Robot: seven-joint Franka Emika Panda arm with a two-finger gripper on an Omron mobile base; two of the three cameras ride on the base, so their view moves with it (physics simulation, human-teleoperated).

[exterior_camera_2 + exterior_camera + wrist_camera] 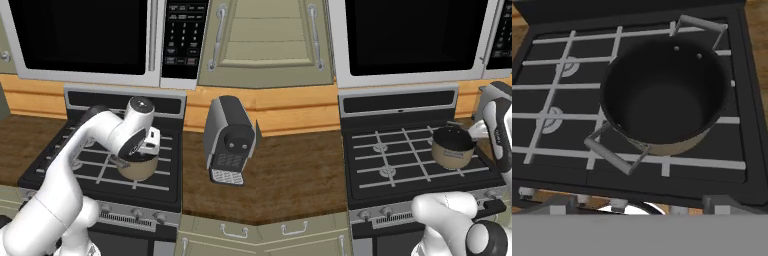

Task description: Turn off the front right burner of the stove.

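Overhead, pincer (pixel 637 202) released above stove (pixel 542 165); pot (pixel 662 95) covers front right burner; knobs (pixel 618 204) partly cut off.

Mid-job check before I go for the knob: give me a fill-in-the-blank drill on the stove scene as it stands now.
1. The pot sits on the ____ side of the stove, seen from the front.
2. Inside, the pot is ____.
3. On the counter to the right of the stove stands a grey and black ____ machine.
4. Above the stove hangs a silver-framed ____ with a black window.

Missing words: right; empty; coffee; microwave
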